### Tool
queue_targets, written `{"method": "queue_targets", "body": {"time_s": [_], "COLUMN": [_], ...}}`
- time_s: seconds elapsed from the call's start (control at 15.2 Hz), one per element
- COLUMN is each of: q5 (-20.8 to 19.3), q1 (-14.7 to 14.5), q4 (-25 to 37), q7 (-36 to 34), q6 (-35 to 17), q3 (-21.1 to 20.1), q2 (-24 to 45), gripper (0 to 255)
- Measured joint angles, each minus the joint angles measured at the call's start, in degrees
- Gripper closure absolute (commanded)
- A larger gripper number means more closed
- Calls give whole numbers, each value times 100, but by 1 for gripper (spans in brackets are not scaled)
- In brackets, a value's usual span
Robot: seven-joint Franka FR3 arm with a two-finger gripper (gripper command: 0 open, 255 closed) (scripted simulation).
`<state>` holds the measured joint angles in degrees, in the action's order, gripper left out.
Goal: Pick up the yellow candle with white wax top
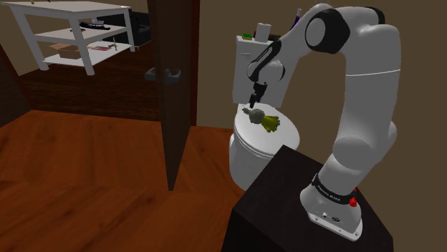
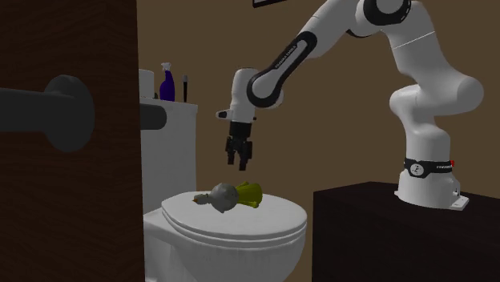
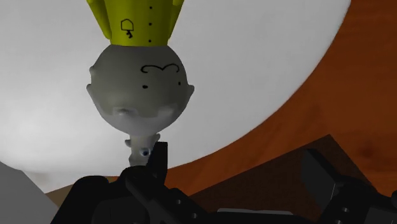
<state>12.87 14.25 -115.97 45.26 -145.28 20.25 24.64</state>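
The candle (image 1: pixel 261 119) lies on its side on the closed white toilet lid (image 1: pixel 284 131). It has a yellow body and a round grey-white head with a small tip. In the second exterior view the candle (image 2: pixel 236 195) rests near the lid's (image 2: pixel 268 216) middle, and my gripper (image 2: pixel 239 161) hangs a short way above it. In the shoulder view the gripper (image 1: pixel 254 99) points down just over the candle's head end. The wrist view has the candle (image 3: pixel 141 83) ahead of the open gripper (image 3: pixel 238 175), nearer one finger (image 3: pixel 154 167), with nothing between the fingers.
A dark wooden door (image 1: pixel 175 86) stands open beside the toilet at the shoulder view's left. The tank (image 1: pixel 247 68) behind carries small items, among them a blue spray bottle (image 2: pixel 167 82). My dark stand (image 1: pixel 286 207) sits close beside the bowl. White shelves (image 1: pixel 71 36) stand far off.
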Motion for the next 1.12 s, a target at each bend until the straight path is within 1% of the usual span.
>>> {"method": "queue_targets", "body": {"time_s": [0.2,0.33,0.53,0.59,0.73,0.86,1.12], "q5": [278,393,515,549,583,612,653], "q1": [348,535,813,931,1072,1157,1210], "q4": [631,1216,1984,2362,2865,3123,3265], "q7": [307,393,524,558,585,615,641], "q6": [-35,61,162,239,341,338,218], "q3": [-177,-286,-417,-463,-519,-564,-622], "q2": [659,1139,1783,2071,2455,2709,2963], "gripper": [0,0,0,0,0,0,0]}}
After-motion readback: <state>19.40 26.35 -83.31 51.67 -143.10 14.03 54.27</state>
